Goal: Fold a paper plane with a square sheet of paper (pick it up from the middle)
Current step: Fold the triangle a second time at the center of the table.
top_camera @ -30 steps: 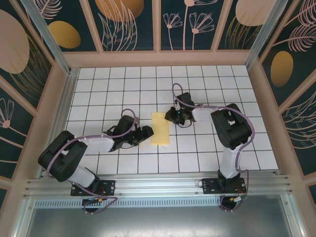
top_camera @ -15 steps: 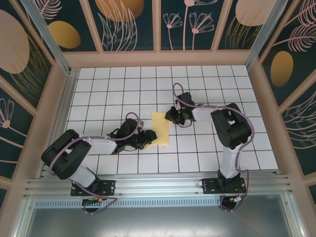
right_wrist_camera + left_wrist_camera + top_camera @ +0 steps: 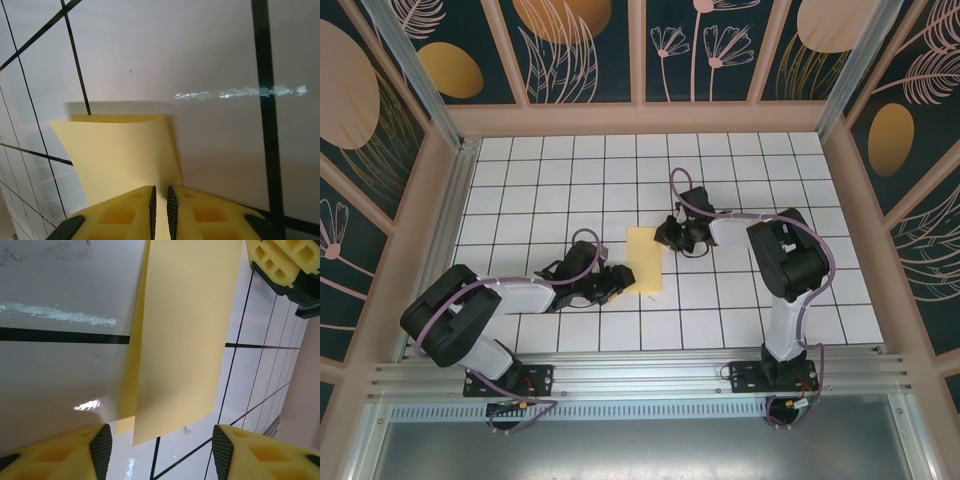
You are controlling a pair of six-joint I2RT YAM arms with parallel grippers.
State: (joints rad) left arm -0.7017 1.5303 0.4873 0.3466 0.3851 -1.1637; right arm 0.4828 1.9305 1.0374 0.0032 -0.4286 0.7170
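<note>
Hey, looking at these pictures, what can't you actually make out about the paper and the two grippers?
- Right wrist view: how much paper sits between the right gripper's pads; its own fingers cover that edge.
- Left wrist view: the paper's far end, cut off by the top edge.
- Top view: the paper's near left corner, behind the left gripper; any creases are too small.

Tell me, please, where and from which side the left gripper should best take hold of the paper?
Probably its near left corner, coming in low from the left. The paper lies folded flat, with two layers showing along that edge, and the open left gripper flanks that end. The right gripper is still part open at the far right edge, so that side is taken.
</note>
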